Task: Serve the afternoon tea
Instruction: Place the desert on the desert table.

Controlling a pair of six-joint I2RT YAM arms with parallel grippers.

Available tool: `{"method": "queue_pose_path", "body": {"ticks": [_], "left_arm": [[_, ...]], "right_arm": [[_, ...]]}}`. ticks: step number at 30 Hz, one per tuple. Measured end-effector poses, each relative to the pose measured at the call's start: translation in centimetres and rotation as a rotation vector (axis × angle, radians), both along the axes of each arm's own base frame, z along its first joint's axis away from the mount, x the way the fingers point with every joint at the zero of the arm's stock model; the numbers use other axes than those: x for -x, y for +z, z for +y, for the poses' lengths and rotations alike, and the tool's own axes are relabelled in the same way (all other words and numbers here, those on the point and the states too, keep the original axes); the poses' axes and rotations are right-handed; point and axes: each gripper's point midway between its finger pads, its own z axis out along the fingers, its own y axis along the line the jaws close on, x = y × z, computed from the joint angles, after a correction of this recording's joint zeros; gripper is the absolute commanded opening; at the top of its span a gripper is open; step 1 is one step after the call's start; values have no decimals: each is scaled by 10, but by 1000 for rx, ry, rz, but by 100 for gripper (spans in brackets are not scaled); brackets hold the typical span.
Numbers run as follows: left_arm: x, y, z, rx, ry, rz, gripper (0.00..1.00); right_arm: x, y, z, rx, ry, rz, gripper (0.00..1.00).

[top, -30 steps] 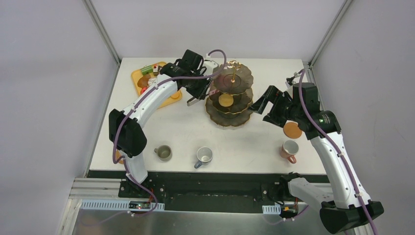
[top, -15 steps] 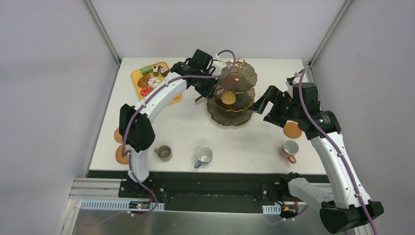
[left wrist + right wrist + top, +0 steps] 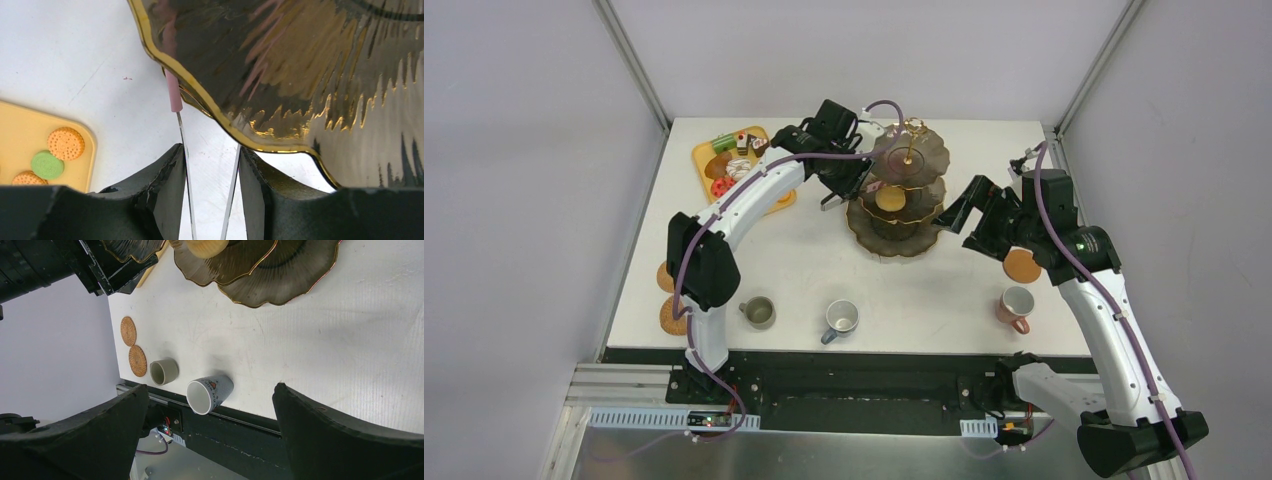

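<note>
Three-tier stand (image 3: 894,243) at upper middle of the counter (image 3: 824,262), left pincer (image 3: 849,182) at its left rim clamped on tongs (image 3: 173,92), pink tip under a tier, right pincer (image 3: 210,389) spread wide, empty, right of stand, olive mug (image 3: 758,312), grey-blue mug (image 3: 841,318), pink mug (image 3: 1016,304) in a row lower down, tray (image 3: 699,155) upper left.

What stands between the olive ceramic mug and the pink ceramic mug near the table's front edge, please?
A grey-blue ceramic mug, nearer the olive mug than the pink mug, as the top external view shows.

Yellow-orange rect. tray (image 3: 25,125) at far-left of white table (image 3: 804,270), metal tongs (image 3: 174,95) w/ pink tip above tabletop
</note>
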Motion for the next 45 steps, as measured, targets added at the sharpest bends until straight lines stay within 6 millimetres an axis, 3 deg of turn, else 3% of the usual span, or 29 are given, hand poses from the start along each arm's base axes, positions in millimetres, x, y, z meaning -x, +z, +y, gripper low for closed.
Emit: {"method": "queue_pose_path", "body": {"ticks": [12,22,34,45], "left_arm": [[-2,6,8,-18,29,-27,43],[13,41,27,-6,61,-102,42],[31,31,49,-19,112,-69,41],[51,62,64,15,133,-125,39]], "right_arm": [[0,1,0,-1,0,-2,99],[1,1,0,-3,0,-5,99],[1,2,1,-7,4,-3,99],[2,1,1,-13,2,1,99]]}}
